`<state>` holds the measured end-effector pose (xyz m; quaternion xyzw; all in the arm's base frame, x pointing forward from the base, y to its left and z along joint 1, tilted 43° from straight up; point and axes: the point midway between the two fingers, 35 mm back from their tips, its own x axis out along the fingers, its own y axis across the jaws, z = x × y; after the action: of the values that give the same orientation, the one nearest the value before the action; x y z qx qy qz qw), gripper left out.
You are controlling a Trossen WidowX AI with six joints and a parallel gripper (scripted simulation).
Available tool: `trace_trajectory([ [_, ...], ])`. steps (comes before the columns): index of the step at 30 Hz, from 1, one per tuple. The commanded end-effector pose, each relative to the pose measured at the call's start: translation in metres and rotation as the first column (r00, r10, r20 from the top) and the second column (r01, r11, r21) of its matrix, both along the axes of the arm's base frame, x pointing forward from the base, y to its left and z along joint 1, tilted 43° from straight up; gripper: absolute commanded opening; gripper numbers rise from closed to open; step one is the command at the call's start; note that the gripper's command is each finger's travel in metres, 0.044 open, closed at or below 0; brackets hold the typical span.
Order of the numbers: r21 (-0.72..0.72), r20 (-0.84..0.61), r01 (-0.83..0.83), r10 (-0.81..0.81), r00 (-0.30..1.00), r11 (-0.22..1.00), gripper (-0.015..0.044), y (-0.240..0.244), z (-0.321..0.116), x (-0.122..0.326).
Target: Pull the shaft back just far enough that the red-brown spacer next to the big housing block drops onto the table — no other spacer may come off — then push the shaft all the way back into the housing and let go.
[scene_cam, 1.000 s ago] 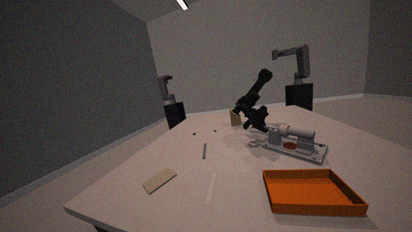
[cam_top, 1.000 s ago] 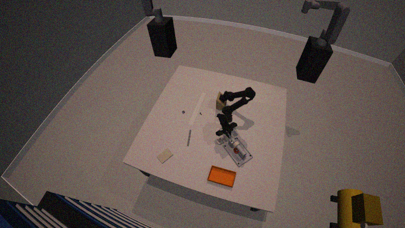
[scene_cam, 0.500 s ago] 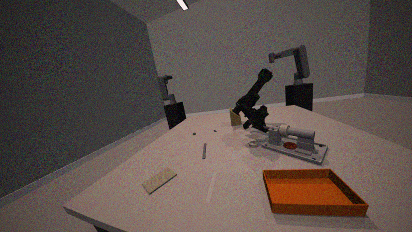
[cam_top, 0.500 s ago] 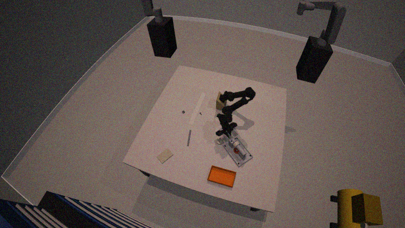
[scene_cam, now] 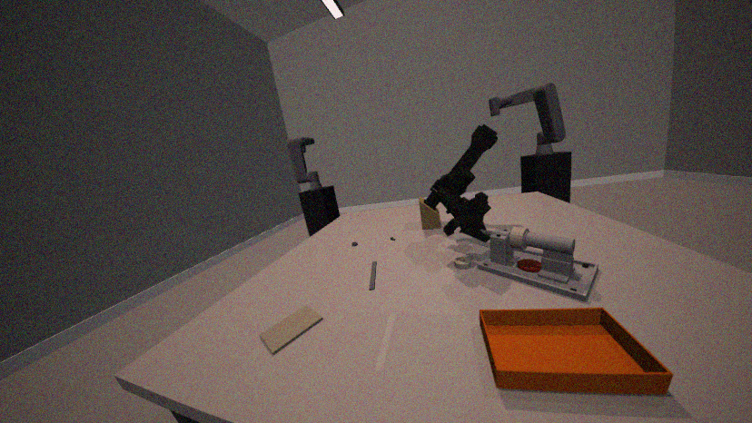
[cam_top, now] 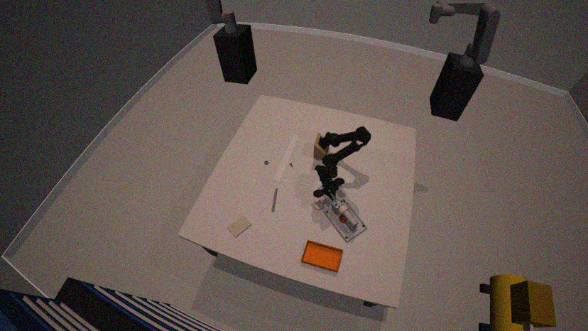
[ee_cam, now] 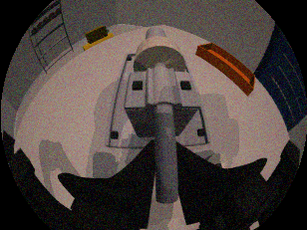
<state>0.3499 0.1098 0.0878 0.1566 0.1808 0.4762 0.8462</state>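
No brand, label or writing can be read in any view. One arm [cam_top: 345,154] [scene_cam: 462,168] stands over one pale table [cam_top: 246,143] [scene_cam: 210,325], and its gripper [cam_top: 332,197] [scene_cam: 488,235] [ee_cam: 161,143] is pinching the grey shaft [ee_cam: 166,158], one black finger being pressed to each side.

One red-brown spacer [cam_top: 342,218] [scene_cam: 529,265] is seen lying flat on the base plate [cam_top: 348,238] [scene_cam: 584,295] [ee_cam: 113,118], between the big housing block [scene_cam: 557,265] and the smaller upright block [scene_cam: 501,248] [ee_cam: 161,91]. One cream spacer [scene_cam: 518,237] [ee_cam: 160,55] is held up beside the smaller block, and one pale ring [cam_top: 319,204] [scene_cam: 462,262] is set on the table just beside the plate.

Two small dark parts, one grey strip [cam_top: 274,199] [scene_cam: 372,275], one beige slab [cam_top: 239,226] [scene_cam: 291,329] and one orange tray [cam_top: 322,256] [scene_cam: 576,380] [ee_cam: 226,69] are spread across the plain, slightly glossy tabletop.

The room is dimly lit, with grey walls and a pale floor; one bright ceiling light [scene_cam: 332,7] is shown. Two black pedestals [cam_top: 236,55] [cam_top: 456,88] [scene_cam: 319,210] [scene_cam: 545,175] are topped by one grey arm each, and one yellow machine [cam_top: 503,304] [ee_cam: 98,39] is placed off the table.
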Motion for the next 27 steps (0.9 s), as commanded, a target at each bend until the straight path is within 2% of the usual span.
trace_trajectory([
  [1,0.000,0.006,-0.004,0.004,1.000,1.000,0.0000,0.0011,0.0016,0.0007],
  [27,0.000,0.006,-0.004,0.004,1.000,1.000,0.0000,-0.0004,0.0002,-0.0010],
])
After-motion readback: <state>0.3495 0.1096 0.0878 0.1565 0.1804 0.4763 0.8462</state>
